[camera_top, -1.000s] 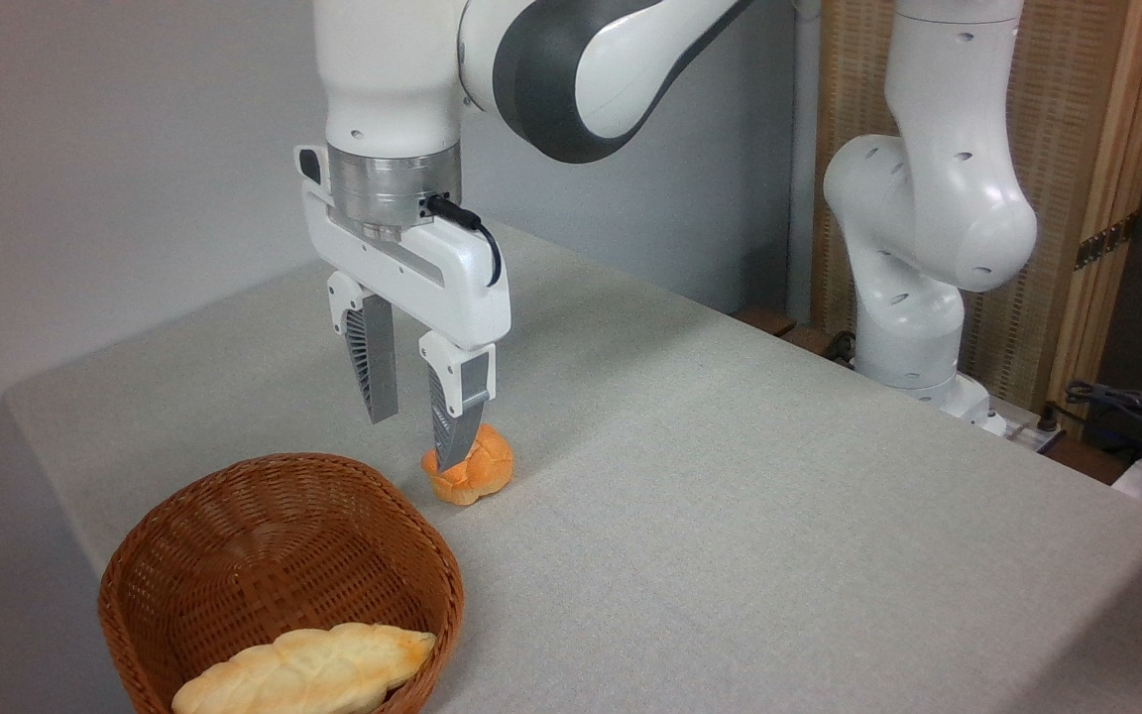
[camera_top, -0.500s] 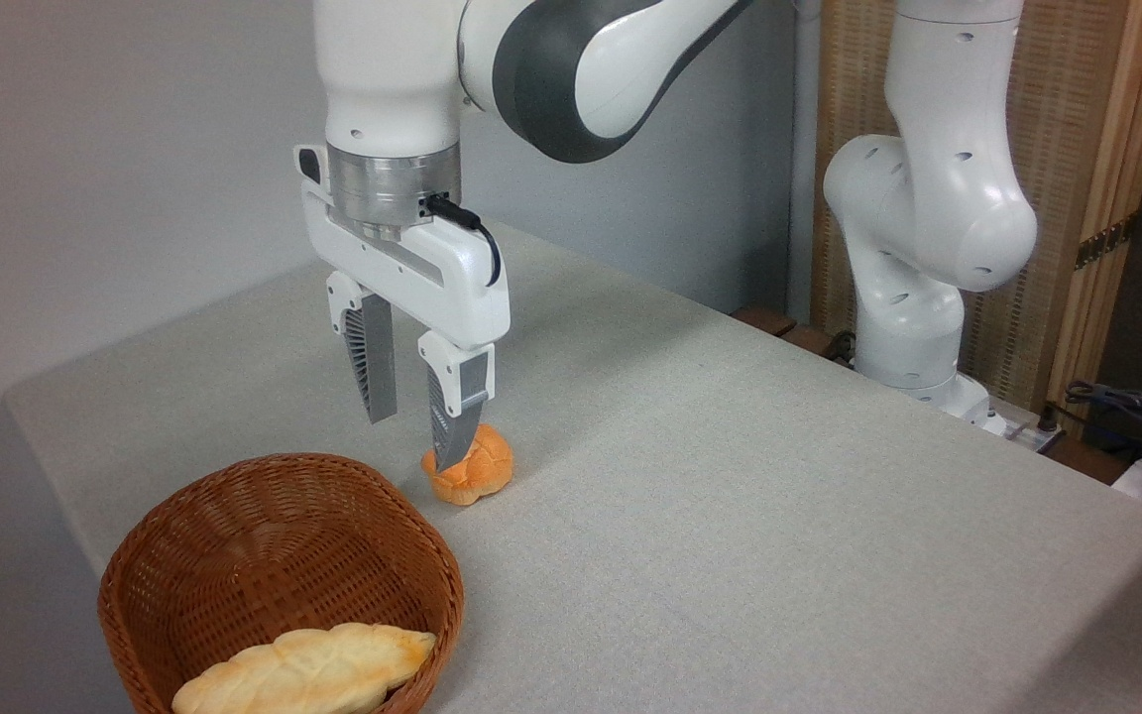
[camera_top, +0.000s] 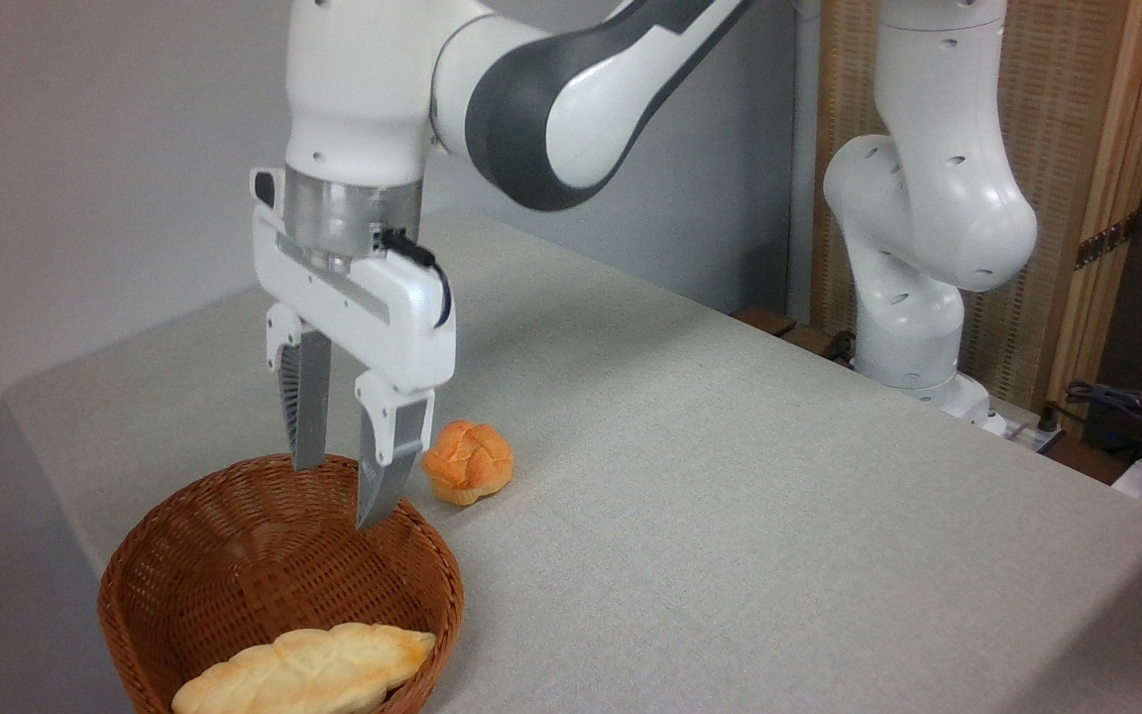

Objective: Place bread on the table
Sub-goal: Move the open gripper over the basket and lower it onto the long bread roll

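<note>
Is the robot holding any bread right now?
No, nothing is held. The gripper is open and empty above the basket; the bread lies inside it, untouched.

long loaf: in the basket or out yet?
In. The bread lies inside the wicker basket, untouched; open end effector hangs above.

lab | robot arm (camera_top: 928, 198) at cloth-covered table (camera_top: 730, 476) | loose cables (camera_top: 1126, 407)
</note>
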`<state>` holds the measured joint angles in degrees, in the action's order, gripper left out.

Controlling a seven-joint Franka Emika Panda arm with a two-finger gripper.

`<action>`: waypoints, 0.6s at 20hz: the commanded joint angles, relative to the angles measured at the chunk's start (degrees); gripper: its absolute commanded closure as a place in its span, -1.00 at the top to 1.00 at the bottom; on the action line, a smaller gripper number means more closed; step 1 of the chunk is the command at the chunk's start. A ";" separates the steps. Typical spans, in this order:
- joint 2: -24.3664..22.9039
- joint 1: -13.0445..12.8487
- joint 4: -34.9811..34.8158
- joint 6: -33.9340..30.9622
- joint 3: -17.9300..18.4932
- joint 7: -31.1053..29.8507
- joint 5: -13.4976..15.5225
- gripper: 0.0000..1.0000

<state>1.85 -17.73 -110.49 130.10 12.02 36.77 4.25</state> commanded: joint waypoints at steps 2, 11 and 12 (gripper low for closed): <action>4.74 -0.29 1.50 6.82 2.83 3.92 -2.84 1.00; 11.15 -0.20 1.51 15.87 7.23 11.83 -2.94 1.00; 11.86 -0.29 1.51 16.58 7.23 11.83 -2.94 1.00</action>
<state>10.71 -17.58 -110.27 143.78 18.47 47.87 1.99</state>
